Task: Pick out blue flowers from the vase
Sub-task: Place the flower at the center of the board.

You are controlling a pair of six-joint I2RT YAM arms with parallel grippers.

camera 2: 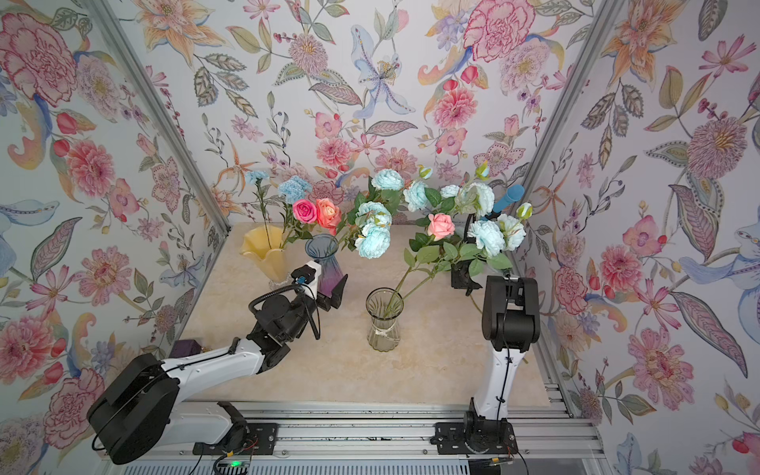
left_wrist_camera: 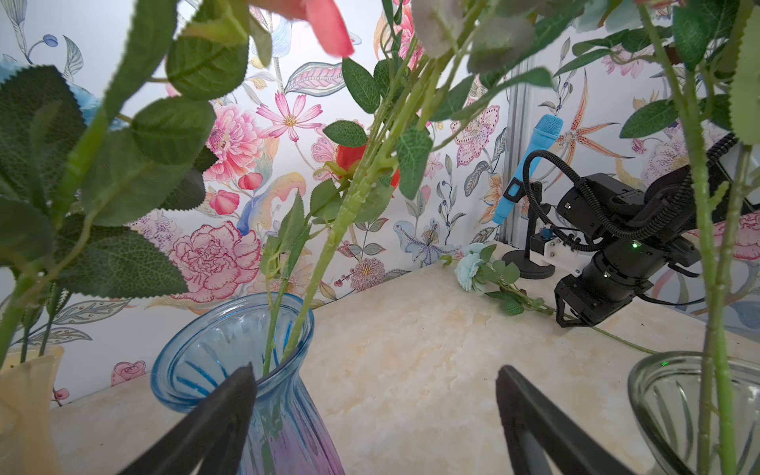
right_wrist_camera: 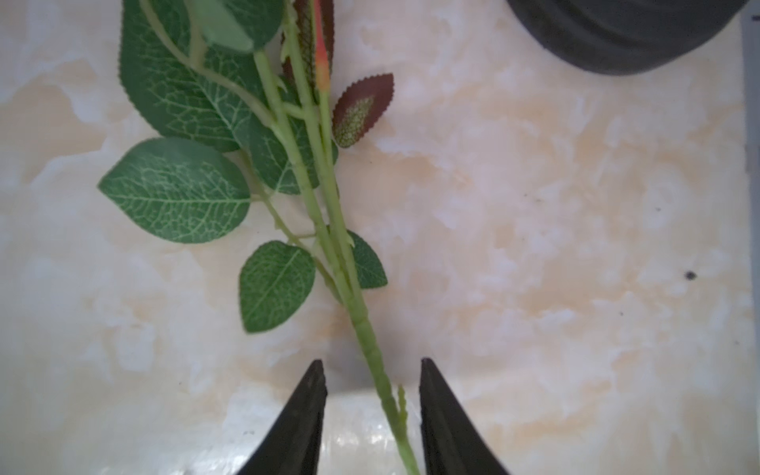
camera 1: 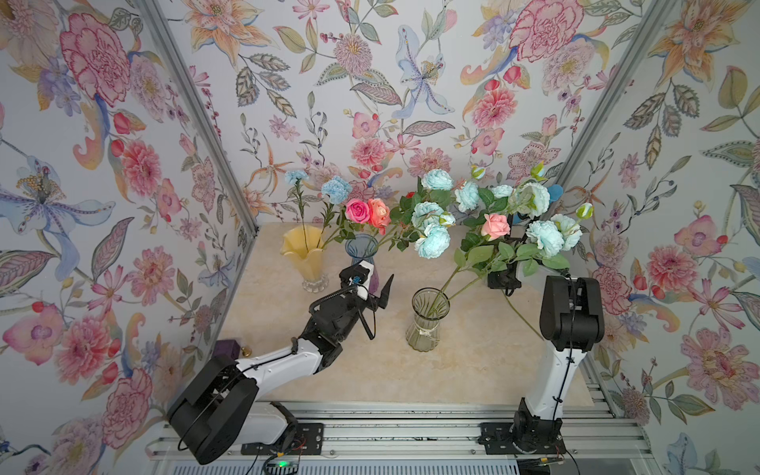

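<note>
On the marble-look table (camera 1: 329, 370), in both top views, three vases share the bunch. The blue carnations (camera 1: 336, 190) stand nearly upright on thin stems in the yellow vase (camera 1: 302, 251). The aqua spray in the blue vase (camera 1: 432, 242) leans off to the right and rear, next to the pink and orange roses (camera 1: 357, 209). The aqua spray in the clear vase (camera 1: 545, 238) slants the same way, out over the right gripper (camera 1: 505, 283) (mostly buried under leaves from up here, so I can't read its fingers in these views). The aqua spray on the table (camera 1: 521, 316) shows only a bare stem here. It lies flat, running from beside the right arm (camera 1: 569, 312) toward the back corner. The left gripper (camera 1: 377, 284) sits at the blue vase (camera 1: 361, 246), spread wide.

Left wrist view: the fingers (left_wrist_camera: 214, 423) are far apart and hold nothing, with one tip in front of the blue vase's neck. Across the table, the aqua spray on the table (left_wrist_camera: 468, 271) points its pale bloom at the foot of the blue microphone (left_wrist_camera: 530, 160) stand. Its stem passes through the right gripper (left_wrist_camera: 571, 318), which is down at the tabletop.

Right wrist view: the fingers are partway apart with the stem (right_wrist_camera: 365, 329) lying between them. There's a gap on both sides, so it's not pinched. The long axis runs straight out from the wrist, leafy end away, near the stand's round black base (right_wrist_camera: 625, 37).
</note>
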